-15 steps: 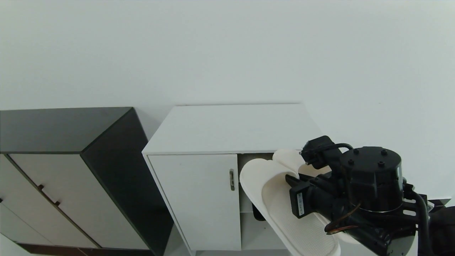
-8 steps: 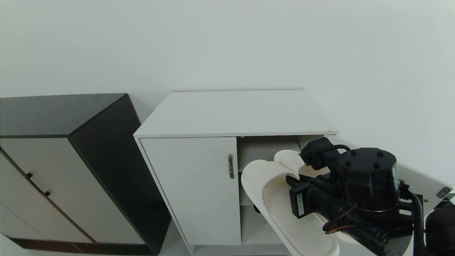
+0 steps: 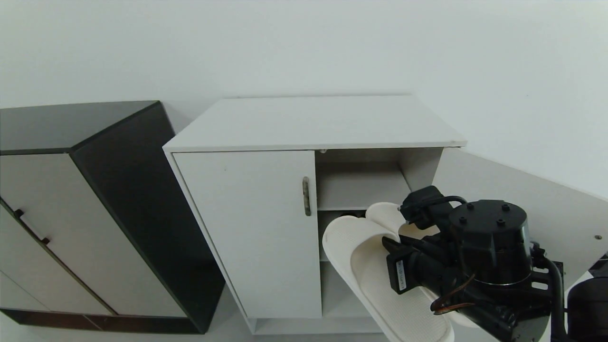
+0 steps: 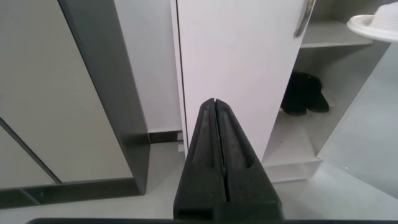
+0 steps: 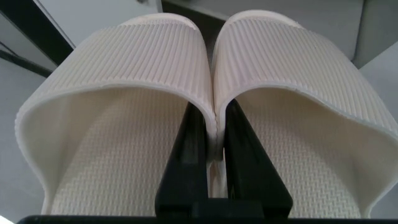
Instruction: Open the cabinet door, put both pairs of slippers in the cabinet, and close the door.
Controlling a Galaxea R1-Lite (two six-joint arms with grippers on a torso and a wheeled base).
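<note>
R hand [image 5: 214, 143] clamped on inner edges of white slipper pair [image 3: 365, 266], toes fwd of it, just before cabinet's [image 3: 308, 123] open right half. L hand [image 4: 215, 112] shut, empty, near closed door [image 3: 247, 228].

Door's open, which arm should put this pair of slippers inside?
Right. The right gripper holds the white slippers before the cabinet's open compartment; the left gripper is shut, empty, facing the closed door.

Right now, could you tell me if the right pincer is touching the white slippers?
Touching: the right wrist view shows the right pincer closed on the inner edges of the white slippers.
</note>
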